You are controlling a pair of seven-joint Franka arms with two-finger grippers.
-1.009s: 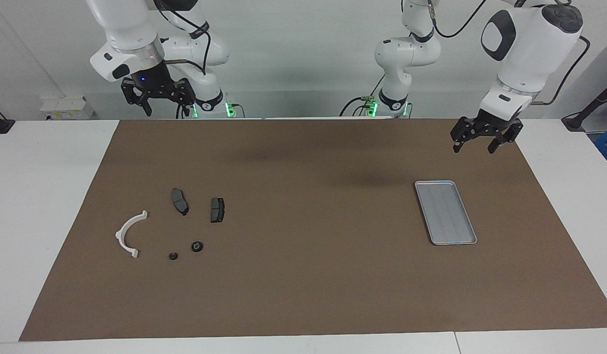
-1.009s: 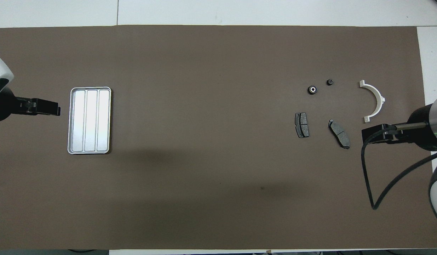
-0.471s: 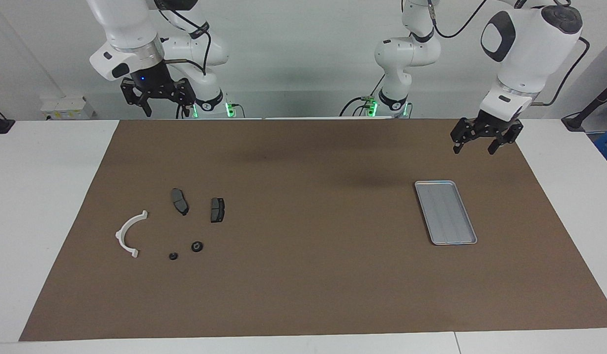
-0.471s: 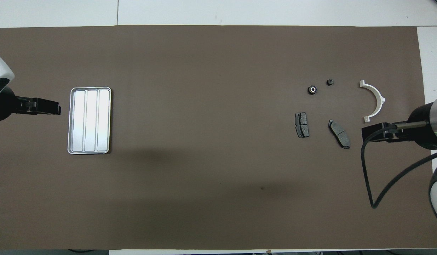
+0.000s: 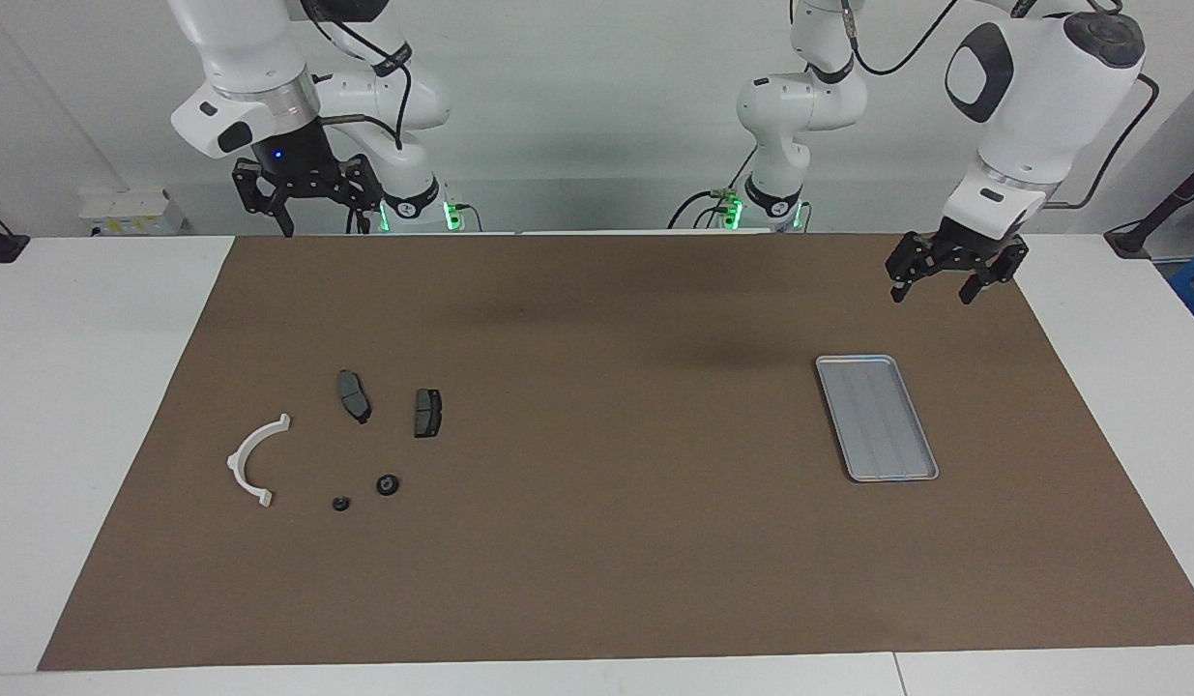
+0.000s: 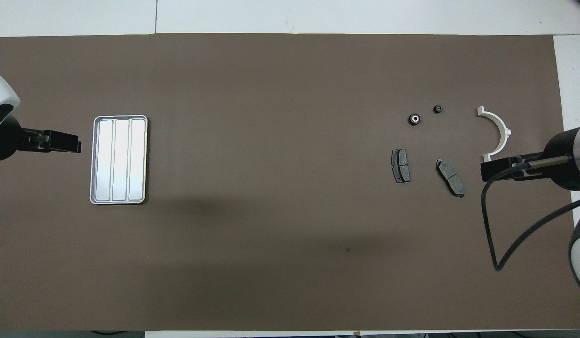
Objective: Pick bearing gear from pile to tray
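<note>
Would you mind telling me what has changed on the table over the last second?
Only the right gripper moved: it shifted slightly at the same height, open and empty. The left gripper stayed waiting, open, above the mat near the tray. The brake pads, white bracket and black round pieces lie untouched.

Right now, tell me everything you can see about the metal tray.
The tray is a flat rectangular piece of silver-grey metal with rounded corners and a low raised rim. Lengthwise ridges split its floor into three strips. It holds nothing and lies flat on the brown mat, toward the left arm's end of the table, its long side running away from the robots. Nothing touches it. The pile of small parts lies toward the right arm's end, well apart from it.
</note>
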